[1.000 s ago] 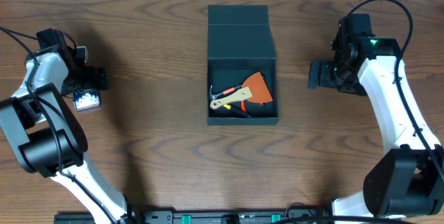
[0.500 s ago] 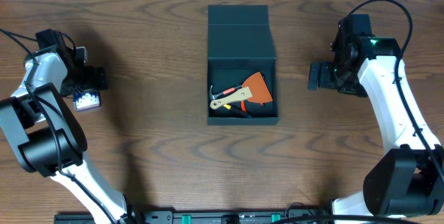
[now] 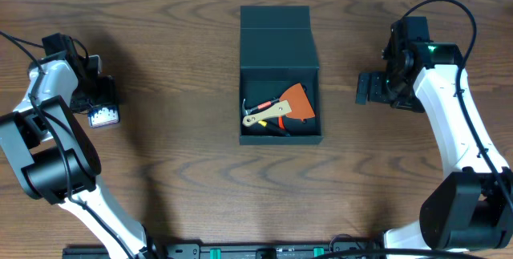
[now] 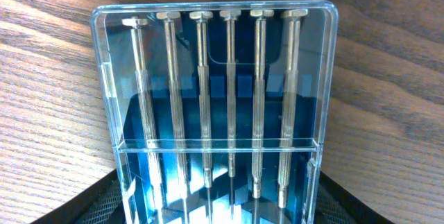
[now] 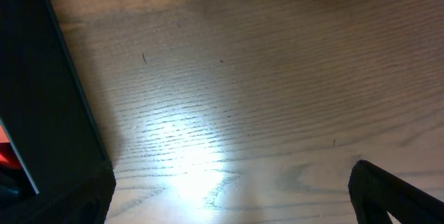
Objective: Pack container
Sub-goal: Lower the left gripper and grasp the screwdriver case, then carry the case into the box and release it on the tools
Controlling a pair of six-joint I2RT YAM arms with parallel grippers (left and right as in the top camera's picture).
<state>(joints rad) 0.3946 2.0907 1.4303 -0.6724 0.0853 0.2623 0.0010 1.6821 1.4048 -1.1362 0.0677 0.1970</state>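
Note:
The dark teal-black container (image 3: 280, 58) stands open at the table's middle, its lid flap folded back. Inside lie an orange scraper with a wooden handle (image 3: 290, 104) and a small yellow-and-black tool. My left gripper (image 3: 99, 97) at the far left is shut on the small blue case of bits (image 3: 103, 116). In the left wrist view the clear-lidded case (image 4: 222, 78) sits between the jaws (image 4: 222, 202), touching both. My right gripper (image 3: 369, 88) is open and empty just right of the container. In the right wrist view its jaws (image 5: 229, 193) are over bare wood, with the container's wall (image 5: 41, 78) at the left.
The wooden table (image 3: 176, 163) carries nothing else. Both arms' bases stand at the front corners, and cables loop over the far left and far right edges.
My left gripper's jaws have narrowed onto the blue case, which shifted slightly to the right. The right arm has not moved.

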